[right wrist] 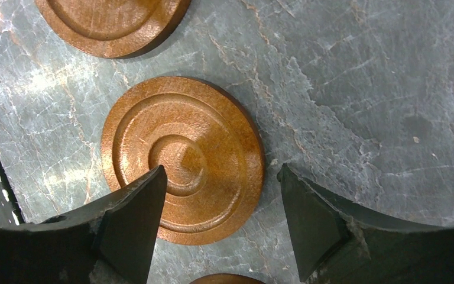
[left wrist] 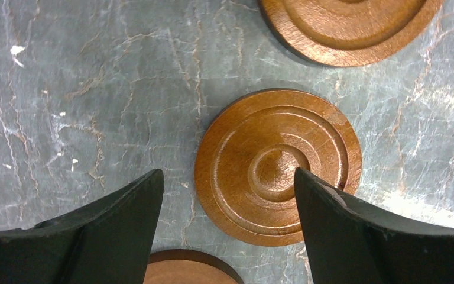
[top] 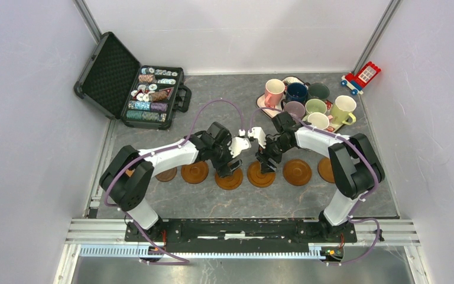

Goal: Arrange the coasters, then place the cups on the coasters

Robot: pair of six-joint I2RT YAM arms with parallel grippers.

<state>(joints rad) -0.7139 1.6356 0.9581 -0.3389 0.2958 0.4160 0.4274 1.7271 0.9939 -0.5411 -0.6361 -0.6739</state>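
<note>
Both claws stand apart, empty: left claw point(left wrist: 227, 173) & right claw point(right wrist: 222, 168) low over neighbouring coasters point(top: 297, 171) in the bench's point(top: 224, 94) near row. Cups point(top: 307, 103) wait on the tray point(top: 260, 103), far right. Lift crooked & you risk a finger dragging a coaster outta line.

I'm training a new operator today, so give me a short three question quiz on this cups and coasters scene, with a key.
1. Where do the cups stand? A on the tray; B on coasters; C in the chip case.
2. True or false: the left gripper and the right gripper are both open.
3. Fill in: each gripper hangs over a wooden ____.
Key: 1 A; 2 true; 3 coaster.
</note>
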